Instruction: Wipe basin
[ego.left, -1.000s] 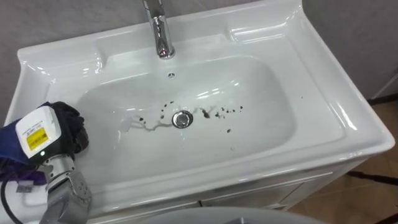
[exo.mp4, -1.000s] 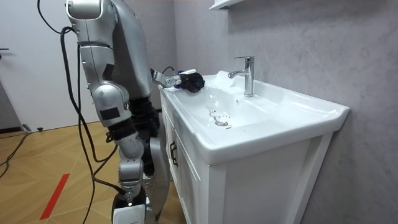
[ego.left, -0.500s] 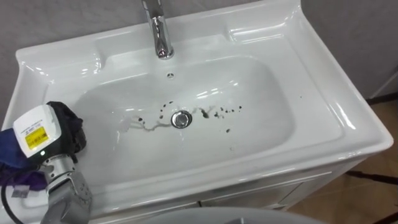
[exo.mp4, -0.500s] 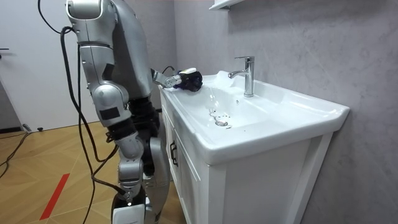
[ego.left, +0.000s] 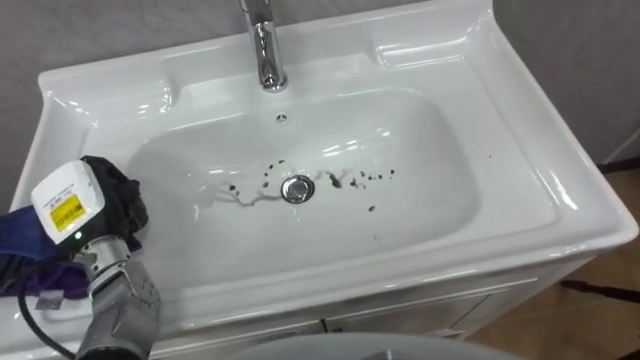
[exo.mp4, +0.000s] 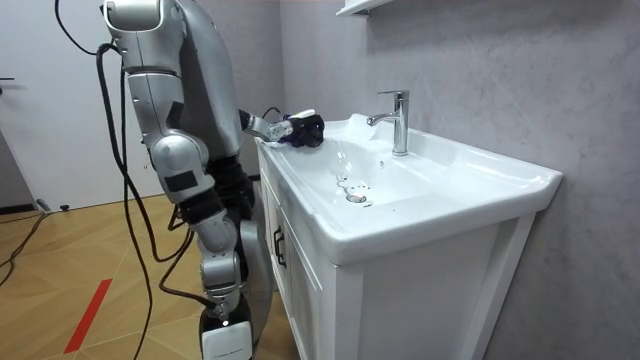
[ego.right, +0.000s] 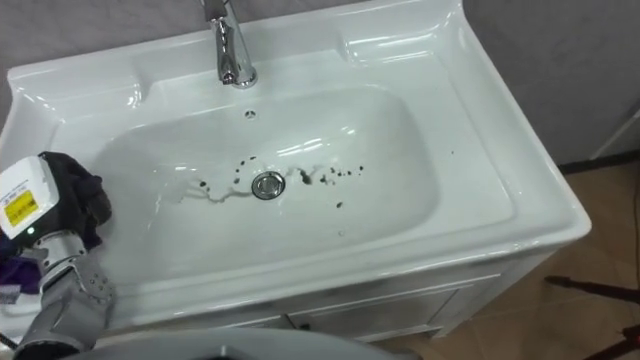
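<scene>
1. WASHROOM, MID-CLEAN: The robot stands by the white cabinet, its left hand poised over the basin rim at 9 o'clock of the bowl. A blue-purple cloth is bunched beneath the wrist. Whether the hand is clamped on that cloth cannot be told from here.

2. THE DIRT: Dark specks trail from the drain toward 3 o'clock, with a few more at 10 to 11 o'clock. A pale, wavy smear runs from the drain toward 9 o'clock. The faucet stands at 12 o'clock, above the small overflow hole.

3. THE STEP: By the look of it the wipe has not yet reached the bowl floor, so the job is at its start.

4. DOING IT WELL: The cloth should go down first, flat between hand and porcelain, so the hand itself does not scrape the glaze.

5. THE PATH: A sweep from 9 o'clock across the smear, past the drain and on to the specks at 3 o'clock would likely take all the dirt in one line. Steady downward pressure matters on the sloped wall, where a cloth can skid.

6. THE RISKS: Grit pushed outward may streak the clean wall at 3 o'clock, so strokes should gather toward the drain. The arm should stay low and clear of the faucet.
</scene>
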